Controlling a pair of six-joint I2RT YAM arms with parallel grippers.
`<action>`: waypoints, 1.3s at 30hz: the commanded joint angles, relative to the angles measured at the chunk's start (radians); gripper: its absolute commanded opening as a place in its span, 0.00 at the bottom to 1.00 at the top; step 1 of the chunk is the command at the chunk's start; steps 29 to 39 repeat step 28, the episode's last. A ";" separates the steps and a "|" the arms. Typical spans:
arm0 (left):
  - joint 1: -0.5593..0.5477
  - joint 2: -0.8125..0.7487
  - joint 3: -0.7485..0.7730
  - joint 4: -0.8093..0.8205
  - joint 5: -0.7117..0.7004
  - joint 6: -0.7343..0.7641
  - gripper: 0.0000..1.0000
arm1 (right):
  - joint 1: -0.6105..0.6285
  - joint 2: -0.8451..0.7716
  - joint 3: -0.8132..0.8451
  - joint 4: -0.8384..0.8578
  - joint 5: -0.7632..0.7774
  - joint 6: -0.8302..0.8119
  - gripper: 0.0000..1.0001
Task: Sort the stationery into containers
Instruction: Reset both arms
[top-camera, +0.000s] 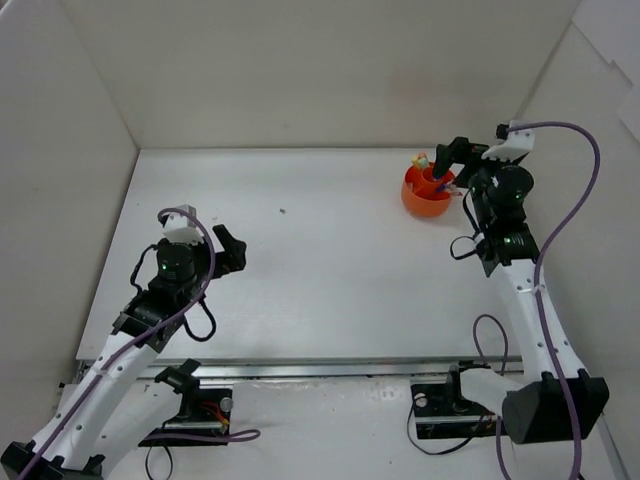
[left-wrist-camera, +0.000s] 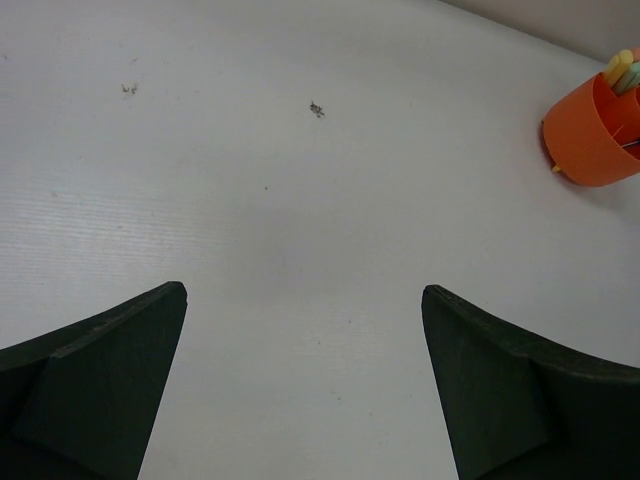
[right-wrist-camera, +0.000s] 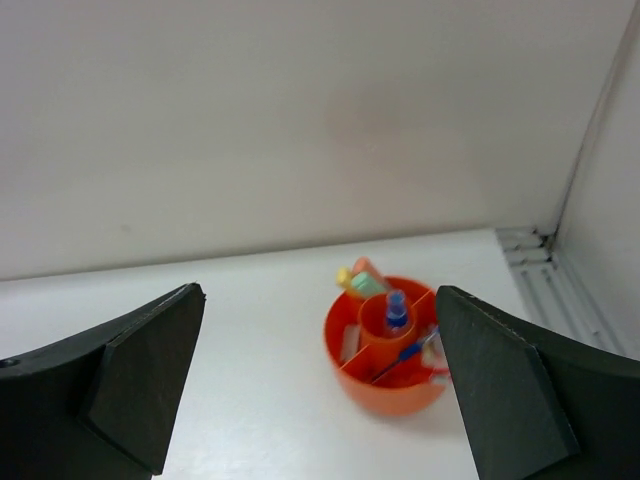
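The round orange pot (top-camera: 424, 205) stands at the far right of the table. In the right wrist view its wall (right-wrist-camera: 392, 396) and inner dividers show. It holds yellow, orange and green highlighters (right-wrist-camera: 358, 279), a blue-capped clear tube (right-wrist-camera: 396, 308) in the middle cup, a blue pen (right-wrist-camera: 410, 351) and a beige stub (right-wrist-camera: 352, 340). No stationery lies loose on the table. My right gripper (top-camera: 441, 170) (right-wrist-camera: 318, 291) is open and empty, well above and in front of the pot. My left gripper (top-camera: 238, 250) (left-wrist-camera: 304, 291) is open and empty, well above the left of the table. The pot also shows in the left wrist view (left-wrist-camera: 588, 135).
White walls close the table at the back and both sides; the right wall (top-camera: 590, 130) is near the pot. A small dark speck (top-camera: 283, 211) (left-wrist-camera: 316, 108) lies on the table's middle.
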 joint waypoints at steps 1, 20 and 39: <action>0.006 -0.014 0.052 -0.078 -0.029 -0.036 1.00 | 0.047 -0.078 -0.070 -0.221 0.044 0.158 0.98; 0.006 -0.160 0.066 -0.214 0.004 -0.002 1.00 | 0.118 -0.301 -0.269 -0.425 -0.196 0.229 0.98; 0.006 -0.161 0.050 -0.180 -0.038 0.001 1.00 | 0.116 -0.328 -0.318 -0.399 -0.167 0.238 0.98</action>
